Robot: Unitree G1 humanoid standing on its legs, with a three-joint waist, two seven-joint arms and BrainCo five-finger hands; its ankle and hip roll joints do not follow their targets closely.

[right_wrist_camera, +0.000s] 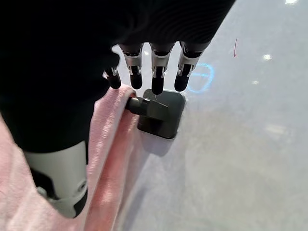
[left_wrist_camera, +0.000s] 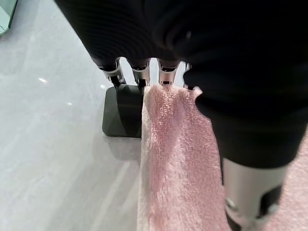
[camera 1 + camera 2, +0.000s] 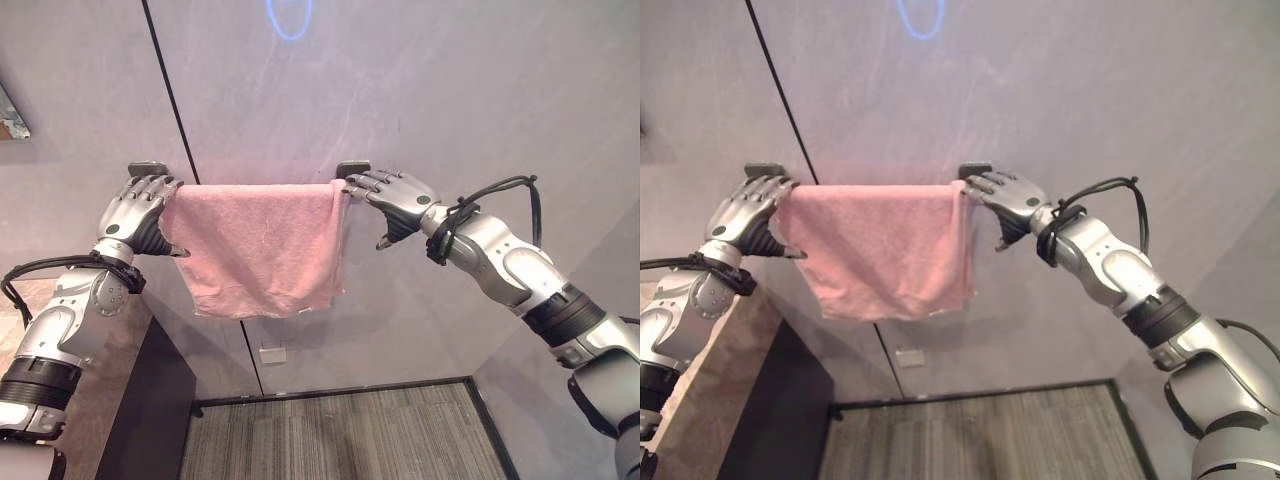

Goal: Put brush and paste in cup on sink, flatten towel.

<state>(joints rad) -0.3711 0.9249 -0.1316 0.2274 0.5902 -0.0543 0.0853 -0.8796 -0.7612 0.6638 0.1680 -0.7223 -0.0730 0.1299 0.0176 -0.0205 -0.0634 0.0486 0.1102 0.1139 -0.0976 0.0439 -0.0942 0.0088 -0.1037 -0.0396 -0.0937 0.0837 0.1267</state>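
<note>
A pink towel [image 3: 260, 245] hangs over a rail on the grey wall, between two dark brackets [image 3: 148, 168] [image 3: 353, 167]. It is spread across most of the rail, and its lower edge is uneven. My left hand [image 3: 135, 215] is at the towel's left end. Its straight fingers [image 2: 139, 72] lie on the top edge by the bracket [image 2: 120, 110], and the thumb stands in front of the cloth [image 2: 178, 159]. My right hand [image 3: 405, 200] is at the right end. Its relaxed fingers [image 1: 159, 72] rest over the rail end by the bracket [image 1: 161, 113], with the thumb off the towel [image 1: 108, 154].
A brown stone counter [image 3: 100, 400] with a dark cabinet side [image 3: 150, 420] stands at the lower left. A white wall socket [image 3: 272, 354] sits below the towel. Grey carpet [image 3: 350, 440] covers the floor beneath.
</note>
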